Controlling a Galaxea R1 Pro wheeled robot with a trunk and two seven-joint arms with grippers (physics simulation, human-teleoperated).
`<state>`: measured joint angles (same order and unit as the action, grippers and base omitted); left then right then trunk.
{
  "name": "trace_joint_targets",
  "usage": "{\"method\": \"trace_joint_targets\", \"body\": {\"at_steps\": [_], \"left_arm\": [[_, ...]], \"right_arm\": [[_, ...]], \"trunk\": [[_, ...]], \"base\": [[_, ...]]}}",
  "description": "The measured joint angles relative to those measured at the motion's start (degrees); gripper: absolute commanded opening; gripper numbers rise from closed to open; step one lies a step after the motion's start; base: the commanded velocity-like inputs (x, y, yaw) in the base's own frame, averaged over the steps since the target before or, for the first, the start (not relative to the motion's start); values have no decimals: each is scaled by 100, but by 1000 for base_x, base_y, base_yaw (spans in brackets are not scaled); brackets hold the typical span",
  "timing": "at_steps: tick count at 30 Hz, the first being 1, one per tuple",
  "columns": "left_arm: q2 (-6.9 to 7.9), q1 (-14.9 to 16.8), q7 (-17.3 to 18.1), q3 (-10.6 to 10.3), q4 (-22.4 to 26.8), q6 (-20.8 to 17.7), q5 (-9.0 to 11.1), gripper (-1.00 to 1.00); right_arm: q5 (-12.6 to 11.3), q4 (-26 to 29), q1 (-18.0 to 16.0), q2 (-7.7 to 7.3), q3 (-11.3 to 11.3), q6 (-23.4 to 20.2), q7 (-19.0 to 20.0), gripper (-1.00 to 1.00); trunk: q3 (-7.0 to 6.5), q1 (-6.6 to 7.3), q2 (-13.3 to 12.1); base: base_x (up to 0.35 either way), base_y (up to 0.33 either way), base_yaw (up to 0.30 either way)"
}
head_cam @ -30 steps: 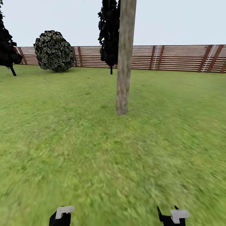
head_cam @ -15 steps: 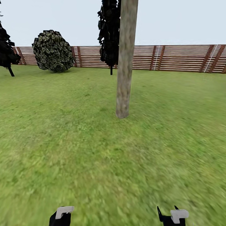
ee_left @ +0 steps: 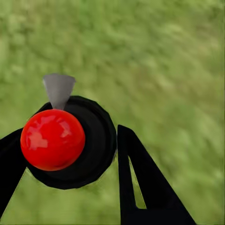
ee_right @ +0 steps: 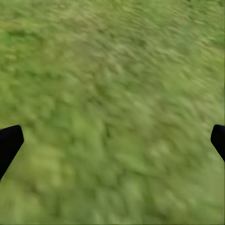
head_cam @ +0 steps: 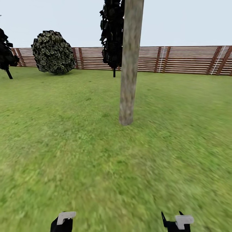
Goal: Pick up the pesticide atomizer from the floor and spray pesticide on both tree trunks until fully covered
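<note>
We see the trunk (head_cam: 129, 64) at upper centre of the head view, long axis near vertical, leaning slightly right toward its top, base on the lawn (head_cam: 96, 161). Our left fingers (ee_left: 136, 183) clamp the atomizer (ee_left: 65, 140), grey nozzle pointing away from the wrist. Right fingers (ee_right: 10, 143) stand apart over grass.

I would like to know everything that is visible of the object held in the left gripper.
The atomizer is seen end-on in the left wrist view: a glossy red ball sits on a round black body, and a small grey cone-shaped nozzle sticks out beyond it. It looks like smooth plastic. The left gripper has its black jaws on either side of the body, holding it above blurred green grass.
</note>
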<state>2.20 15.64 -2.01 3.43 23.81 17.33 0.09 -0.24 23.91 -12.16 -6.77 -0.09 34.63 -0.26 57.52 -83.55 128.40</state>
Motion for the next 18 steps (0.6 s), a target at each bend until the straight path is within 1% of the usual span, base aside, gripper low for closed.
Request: {"method": "trace_joint_targets", "body": {"at_steps": [5, 12, 18], "left_arm": [[0, 0, 0, 0, 0, 2, -1, -100], [0, 0, 0, 0, 0, -1, -5, -100], [0, 0, 0, 0, 0, -1, -8, -100]], "right_arm": [[0, 0, -1, 0, 0, 0, 0, 100], [3, 0, 0, 0, 0, 0, 0, 100], [5, -1, 1, 0, 0, 0, -6, 100]], "trunk": [[0, 0, 0], [0, 0, 0], [0, 0, 0]], "base": [[341, 0, -33], [341, 0, -194], [341, 0, -32]]}}
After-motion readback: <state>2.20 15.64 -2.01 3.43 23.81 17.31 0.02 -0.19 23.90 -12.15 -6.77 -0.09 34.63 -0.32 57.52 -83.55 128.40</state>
